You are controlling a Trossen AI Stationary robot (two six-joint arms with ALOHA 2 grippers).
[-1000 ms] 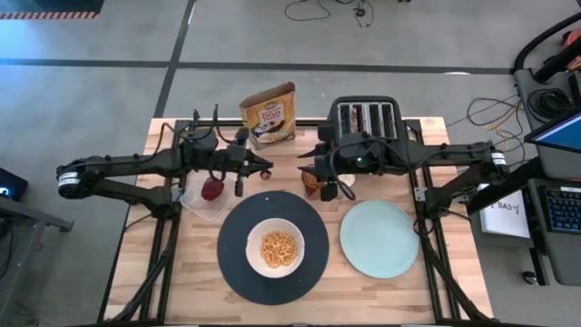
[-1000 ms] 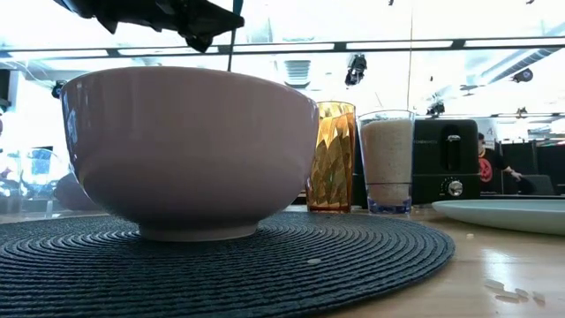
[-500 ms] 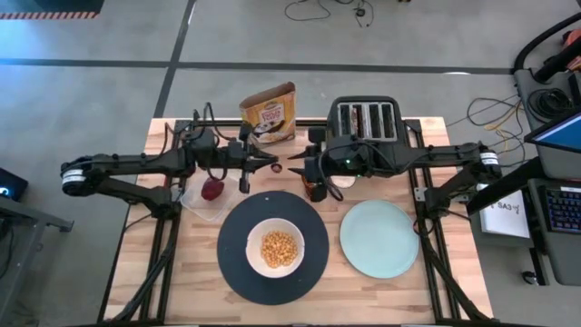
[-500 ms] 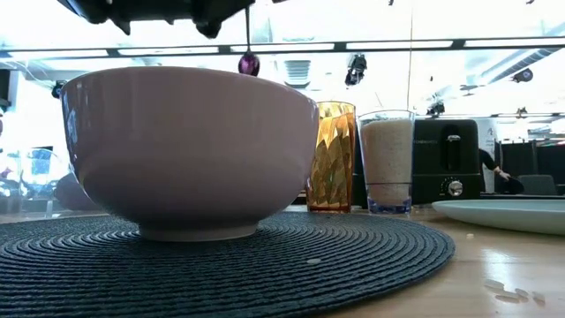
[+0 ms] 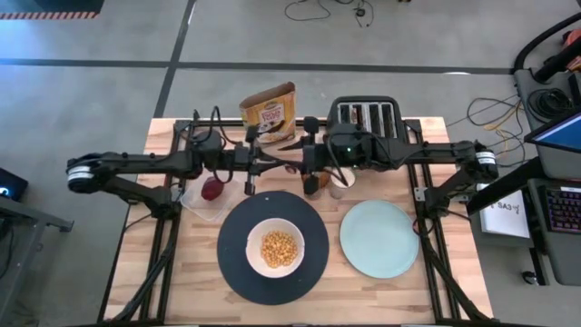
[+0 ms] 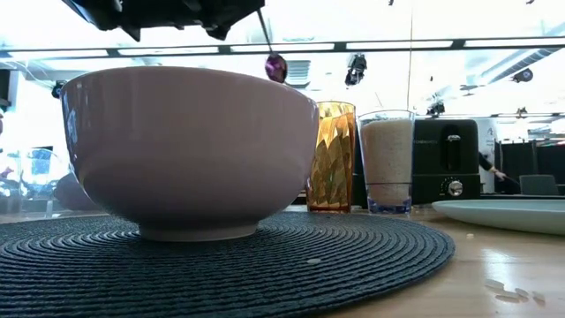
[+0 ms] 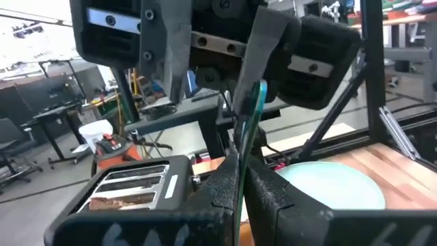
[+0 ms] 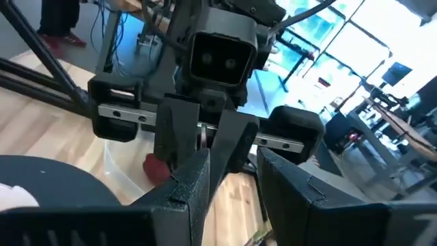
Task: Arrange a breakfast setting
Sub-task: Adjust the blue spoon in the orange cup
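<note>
My left gripper (image 5: 272, 166) is shut on the thin blue-green handle (image 7: 247, 137) of a shiny purple spoon, high above the table behind the white bowl (image 5: 275, 247). My right gripper (image 5: 294, 167) is open and faces it fingertip to fingertip, with its fingers (image 7: 263, 58) on either side of the handle's free end. The bowl holds cereal and stands on the large black round plate (image 5: 234, 272). The pale green plate (image 5: 379, 238) lies to its right. The cereal box (image 5: 269, 113) stands at the far edge. Toast (image 7: 126, 199) sits in the toaster (image 5: 367, 116). My left gripper pinches the spoon's handle (image 7: 242, 179) between its two fingertips, coming level from the table's left. The spoon's bowl end hangs below the fingers on the slanting handle, clear of everything. My right gripper: whether a finger touches the handle's free end (image 7: 260, 87) I cannot tell.
An amber glass (image 6: 332, 155) and a glass of white stuff (image 6: 387, 161) stand under my right arm, between the toaster and the black plate. A clear tub with a red fruit (image 5: 211, 188) sits left of the plate. Crumbs lie on the wood at the near right.
My left gripper has gone toward the table's right edge with the spoon, whose purple end has come into sight above the bowl's rim in the low view. My right gripper has gone toward the table's left edge, from over the glasses up to my left gripper.
</note>
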